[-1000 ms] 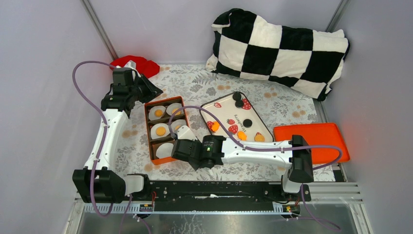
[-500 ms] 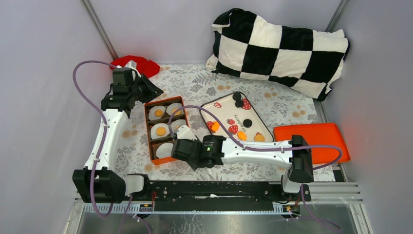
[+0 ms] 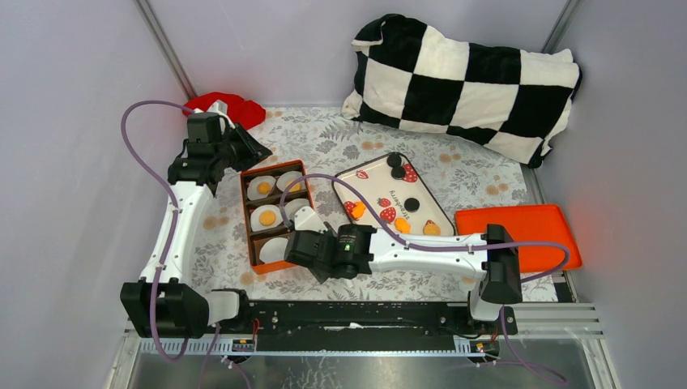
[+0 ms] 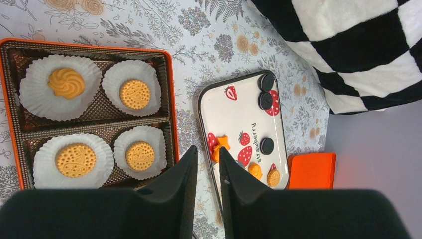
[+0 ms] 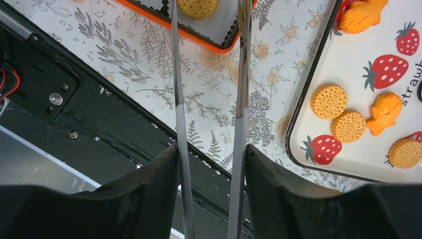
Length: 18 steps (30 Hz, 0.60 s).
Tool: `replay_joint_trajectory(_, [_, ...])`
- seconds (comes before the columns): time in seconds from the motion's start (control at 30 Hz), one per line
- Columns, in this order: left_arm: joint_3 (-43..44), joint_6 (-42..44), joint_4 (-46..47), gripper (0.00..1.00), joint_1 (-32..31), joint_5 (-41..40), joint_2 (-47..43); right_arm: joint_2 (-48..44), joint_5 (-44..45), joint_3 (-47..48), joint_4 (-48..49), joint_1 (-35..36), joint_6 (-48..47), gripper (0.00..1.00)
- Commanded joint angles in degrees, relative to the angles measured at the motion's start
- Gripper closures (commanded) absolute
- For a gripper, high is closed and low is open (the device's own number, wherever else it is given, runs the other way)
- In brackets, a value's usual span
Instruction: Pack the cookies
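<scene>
My right gripper (image 5: 210, 149) holds metal tongs (image 5: 242, 74). The tong blades stand spread on either side of a round golden cookie (image 5: 197, 6), which lies in a white paper cup in the near end of the orange box (image 3: 247, 219). More cookies lie in cups in the box (image 4: 75, 160). Golden cookies (image 5: 329, 101), orange pieces (image 5: 384, 112) and black cookies (image 3: 411, 204) lie on the white strawberry tray (image 3: 381, 194). My left gripper (image 4: 208, 149) hovers over the box's far end, open by a narrow gap with nothing in it.
An orange lid (image 3: 514, 231) lies right of the tray. A black-and-white checkered pillow (image 3: 470, 77) fills the back right and a red cloth (image 3: 227, 105) lies at the back left. The black base rail (image 3: 364, 312) runs along the near edge.
The right gripper's jaws have widened and the tong blades have spread apart. Neither arm has shifted noticeably.
</scene>
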Motion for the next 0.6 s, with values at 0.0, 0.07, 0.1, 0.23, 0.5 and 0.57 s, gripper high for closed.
replay_joint_trajectory(0.0, [0.7, 1.4, 0.7, 0.72, 0.1, 0.5, -1.5, -2.3, 3.2, 3.1, 1.2, 0.3, -0.4, 0.45])
replay_joint_trajectory(0.07, [0.7, 1.4, 0.7, 0.72, 0.1, 0.4, -1.4, -2.4, 3.4, 3.2, 1.1, 0.3, -0.4, 0.48])
replay_joint_trajectory(0.1, [0.7, 1.4, 0.7, 0.72, 0.1, 0.4, -1.3, -2.5, 4.0, 3.3, 0.8, 0.3, -0.2, 0.5])
replay_joint_trajectory(0.23, [1.0, 1.2, 0.7, 0.72, 0.1, 0.6, -1.1, -4.4, 9.9, 4.6, -2.7, 0.3, 0.9, 0.53])
replay_joint_trajectory(0.5, [1.5, 0.5, 1.1, 0.72, 0.1, 1.4, -0.8, -13.3, 19.7, 2.6, -11.4, 0.2, 7.3, 0.5])
replay_joint_trajectory(0.57, [1.6, 0.3, 1.4, 0.72, 0.1, 1.8, -0.4, -14.9, 21.5, 1.1, -14.3, 0.2, 10.2, 0.49])
